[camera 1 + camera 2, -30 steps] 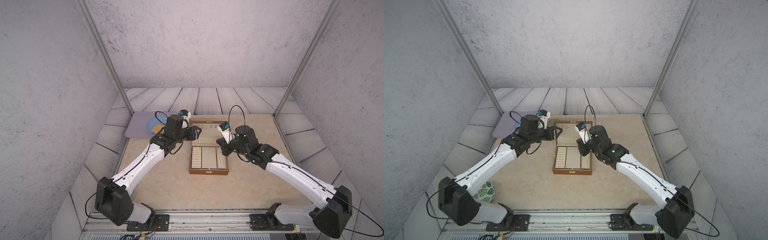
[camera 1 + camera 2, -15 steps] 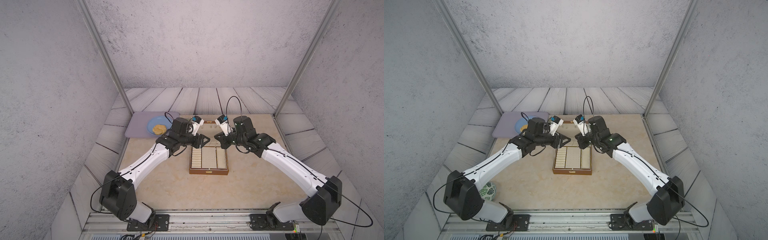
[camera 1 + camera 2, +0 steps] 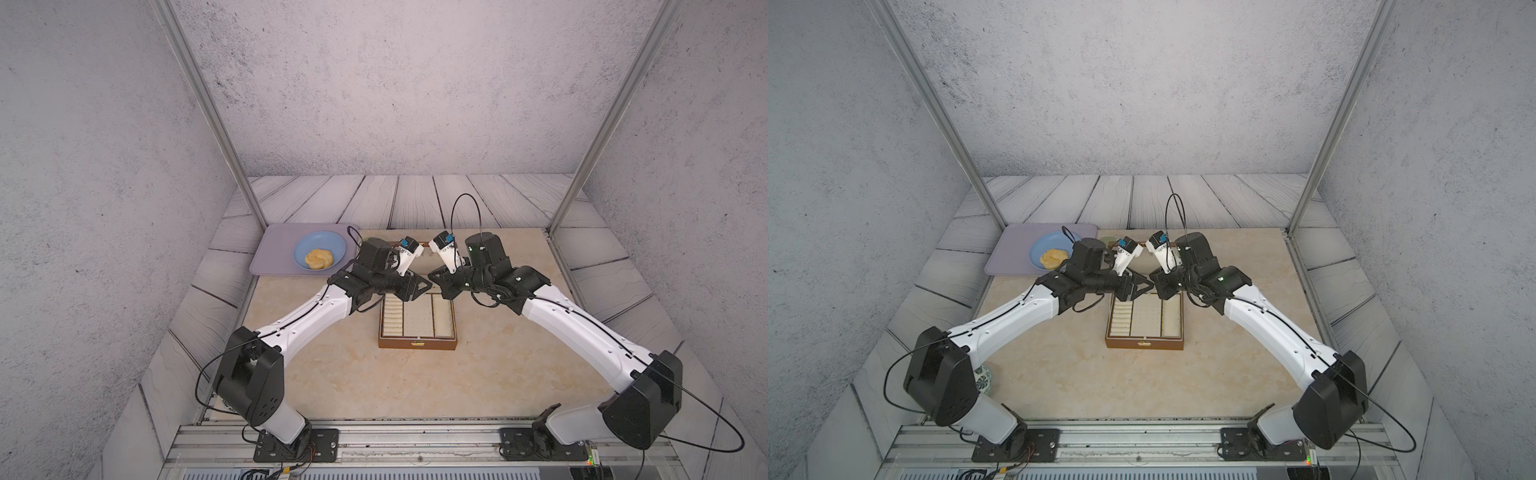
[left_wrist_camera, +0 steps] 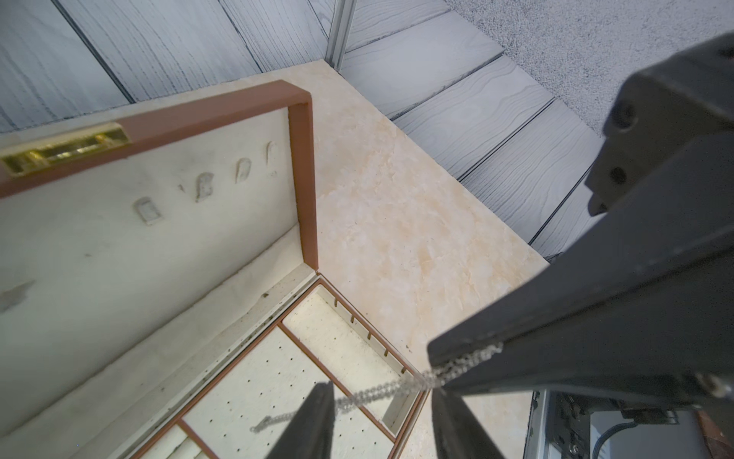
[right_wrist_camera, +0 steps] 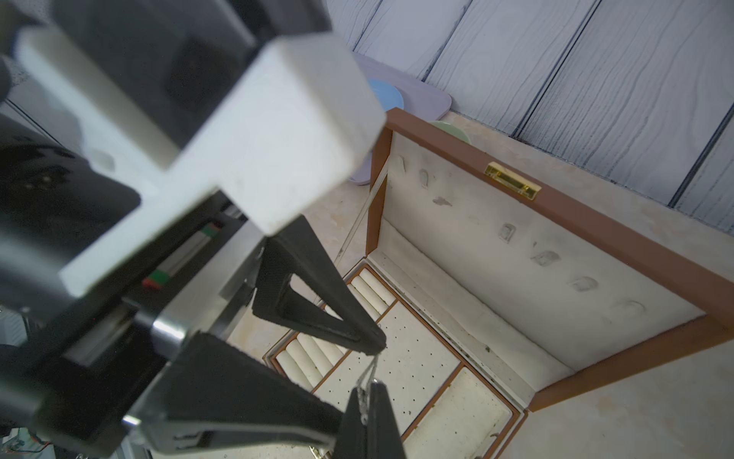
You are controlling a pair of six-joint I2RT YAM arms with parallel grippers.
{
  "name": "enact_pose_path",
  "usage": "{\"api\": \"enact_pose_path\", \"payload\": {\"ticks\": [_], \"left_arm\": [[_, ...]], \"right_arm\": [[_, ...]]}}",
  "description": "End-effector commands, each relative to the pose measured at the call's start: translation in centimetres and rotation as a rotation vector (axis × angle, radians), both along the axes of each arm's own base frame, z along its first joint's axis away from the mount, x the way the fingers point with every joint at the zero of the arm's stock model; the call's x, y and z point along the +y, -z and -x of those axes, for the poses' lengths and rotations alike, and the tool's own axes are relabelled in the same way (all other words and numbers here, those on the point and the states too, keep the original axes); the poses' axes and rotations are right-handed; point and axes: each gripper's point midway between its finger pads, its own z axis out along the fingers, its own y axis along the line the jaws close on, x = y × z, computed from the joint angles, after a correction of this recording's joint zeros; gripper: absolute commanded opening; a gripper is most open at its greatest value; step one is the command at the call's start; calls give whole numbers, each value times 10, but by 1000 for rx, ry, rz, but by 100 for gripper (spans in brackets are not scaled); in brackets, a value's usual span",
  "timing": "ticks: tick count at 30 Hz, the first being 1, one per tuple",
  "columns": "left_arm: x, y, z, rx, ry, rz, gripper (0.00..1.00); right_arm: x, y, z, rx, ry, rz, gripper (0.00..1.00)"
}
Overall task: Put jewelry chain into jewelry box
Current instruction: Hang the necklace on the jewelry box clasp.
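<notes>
The right end effector (image 5: 367,391) is clamped on the chain (image 4: 401,383). The thin strand runs from that grip across to the left end effector (image 4: 380,393), whose fingers stand apart with the strand between them. It seems to touch one fingertip (image 5: 377,345), and its loose end shows just past that finger, low in the left wrist view. All this hangs above the far end of the open box (image 3: 395,345), over the dotted middle compartment (image 3: 417,316). Whether the loose end touches the lining I cannot tell. In both top views the chain is too thin to see.

What could go wrong, as I judge it:
- If the left fingers close and pull while the right grip holds, so fine a strand may snag or snap.
- If the right lets go too soon, the chain may drape over a divider or slide over the wall onto the bench (image 3: 332,374).
- The two tips are nearly touching, so a small misstep could knock them together or bump the raised lid (image 4: 302,159).

A second ago the left end effector was by the box's upper left corner, beside the tray (image 3: 270,257), hiding part of the plate (image 3: 328,243). The right one was about where it is now, over the box's right side. Now they meet at mid-frame, the plate is in full view, and the left fingers have narrowed.
</notes>
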Motion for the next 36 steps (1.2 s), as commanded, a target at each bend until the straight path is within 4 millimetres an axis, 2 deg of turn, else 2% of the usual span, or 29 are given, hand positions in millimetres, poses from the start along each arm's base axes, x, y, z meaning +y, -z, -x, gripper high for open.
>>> {"api": "enact_pose_path", "payload": {"ticks": [1, 14, 21, 24, 30, 33, 36], "left_arm": [[-6, -13, -7, -62, 3, 14, 42], [-10, -9, -12, -72, -7, 0, 37], [-11, -11, -13, -82, -13, 4, 31], [-12, -11, -13, -83, -11, 3, 24], [-14, -11, -12, -84, -7, 5, 23], [-14, -11, -11, -81, -7, 3, 15], [-13, -10, -11, -81, -12, -2, 13]], "right_arm": [[1, -11, 1, -9, -10, -19, 0], [1, -13, 2, -8, -12, -31, 0], [2, -13, 3, -4, -14, -34, 0], [1, -13, 4, -3, -13, -39, 0], [0, -14, 5, -4, -11, -40, 0], [0, -14, 5, -4, -10, -41, 0], [0, -14, 6, -5, -9, -41, 0]]}}
